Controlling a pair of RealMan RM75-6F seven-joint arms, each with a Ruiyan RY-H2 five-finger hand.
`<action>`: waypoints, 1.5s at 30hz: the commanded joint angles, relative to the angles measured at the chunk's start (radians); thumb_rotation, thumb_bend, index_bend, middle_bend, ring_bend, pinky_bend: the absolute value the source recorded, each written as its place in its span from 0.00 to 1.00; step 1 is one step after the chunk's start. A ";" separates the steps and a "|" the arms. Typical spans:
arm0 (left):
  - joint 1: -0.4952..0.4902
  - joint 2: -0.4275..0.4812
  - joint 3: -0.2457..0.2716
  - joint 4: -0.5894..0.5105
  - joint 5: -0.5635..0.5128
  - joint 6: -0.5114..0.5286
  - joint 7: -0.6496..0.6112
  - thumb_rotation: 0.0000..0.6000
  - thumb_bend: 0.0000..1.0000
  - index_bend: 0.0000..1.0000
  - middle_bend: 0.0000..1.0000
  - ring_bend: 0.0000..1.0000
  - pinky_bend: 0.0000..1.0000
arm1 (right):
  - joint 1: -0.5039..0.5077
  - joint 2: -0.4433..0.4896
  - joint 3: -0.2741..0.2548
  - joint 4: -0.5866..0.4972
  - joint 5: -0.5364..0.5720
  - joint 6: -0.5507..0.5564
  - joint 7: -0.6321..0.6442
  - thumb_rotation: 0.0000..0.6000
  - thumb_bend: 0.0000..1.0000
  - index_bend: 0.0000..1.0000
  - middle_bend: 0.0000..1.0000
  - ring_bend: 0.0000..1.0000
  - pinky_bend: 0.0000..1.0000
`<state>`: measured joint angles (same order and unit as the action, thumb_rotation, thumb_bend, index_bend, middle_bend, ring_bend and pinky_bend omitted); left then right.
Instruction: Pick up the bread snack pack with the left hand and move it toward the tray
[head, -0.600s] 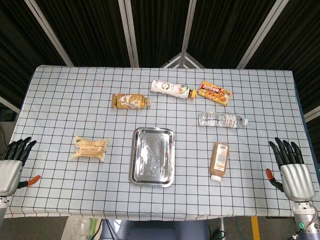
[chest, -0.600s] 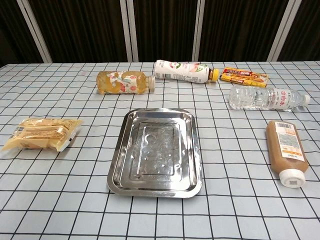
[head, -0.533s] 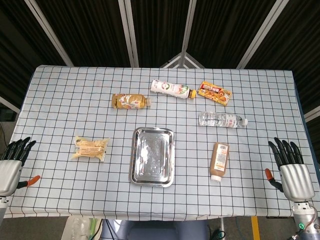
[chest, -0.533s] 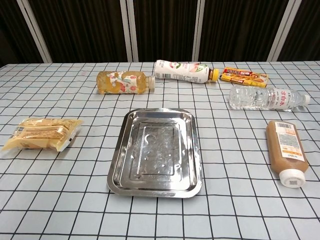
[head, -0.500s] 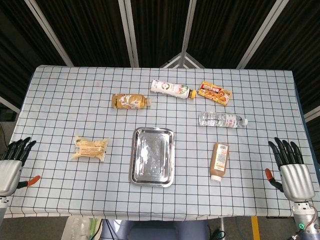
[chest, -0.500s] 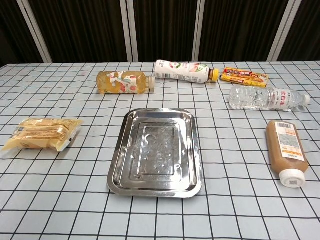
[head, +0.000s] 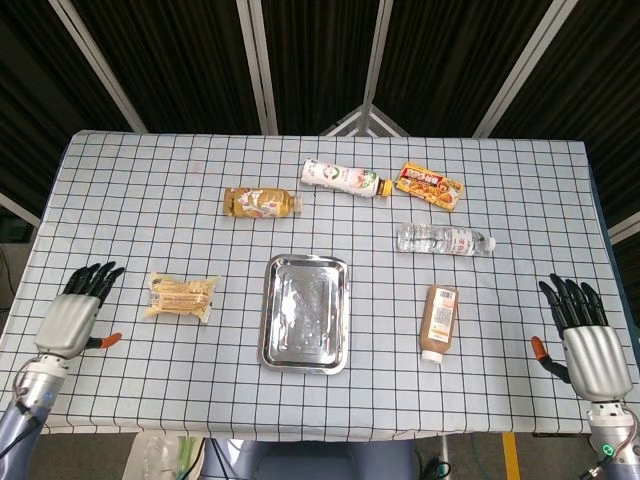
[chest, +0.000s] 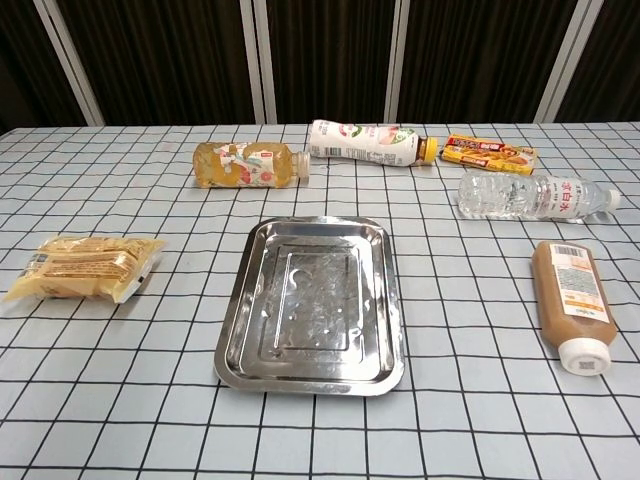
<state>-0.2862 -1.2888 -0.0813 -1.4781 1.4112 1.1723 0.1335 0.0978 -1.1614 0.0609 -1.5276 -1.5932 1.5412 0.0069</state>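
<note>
The bread snack pack (head: 182, 296), a clear wrapper with pale yellow sticks, lies flat on the checked cloth left of the steel tray (head: 306, 349); the chest view shows the pack (chest: 84, 267) and the tray (chest: 233, 340) too. My left hand (head: 74, 317) hovers over the table's left part, fingers spread and empty, a short way left of the pack. My right hand (head: 582, 335) stays at the table's right edge, fingers spread, holding nothing. Neither hand shows in the chest view.
A yellow tea bottle (head: 261, 202), a white drink bottle (head: 343, 179) and an orange packet (head: 430, 185) lie behind the tray. A water bottle (head: 444, 240) and a brown bottle (head: 440, 320) lie to its right.
My left hand has moved in from the table's left edge, rightward and slightly down, closer to the bread snack pack. The right hand and all objects are unmoved.
</note>
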 joint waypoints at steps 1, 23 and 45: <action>-0.092 -0.088 -0.033 0.041 -0.080 -0.123 0.093 1.00 0.18 0.00 0.04 0.01 0.05 | 0.002 0.001 -0.001 0.004 0.002 -0.007 0.005 1.00 0.43 0.00 0.00 0.00 0.00; -0.186 -0.206 -0.060 0.101 -0.166 -0.155 0.181 1.00 0.42 0.27 0.50 0.45 0.37 | 0.005 0.013 0.002 0.002 0.036 -0.034 0.016 1.00 0.43 0.00 0.00 0.00 0.00; -0.421 -0.291 -0.197 -0.091 -0.096 -0.158 0.348 1.00 0.38 0.29 0.50 0.45 0.37 | -0.006 0.055 0.003 -0.027 0.019 -0.004 0.076 1.00 0.43 0.00 0.00 0.00 0.00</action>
<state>-0.6446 -1.5112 -0.2453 -1.6107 1.3434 1.0572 0.4356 0.0926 -1.1085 0.0633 -1.5560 -1.5738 1.5362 0.0798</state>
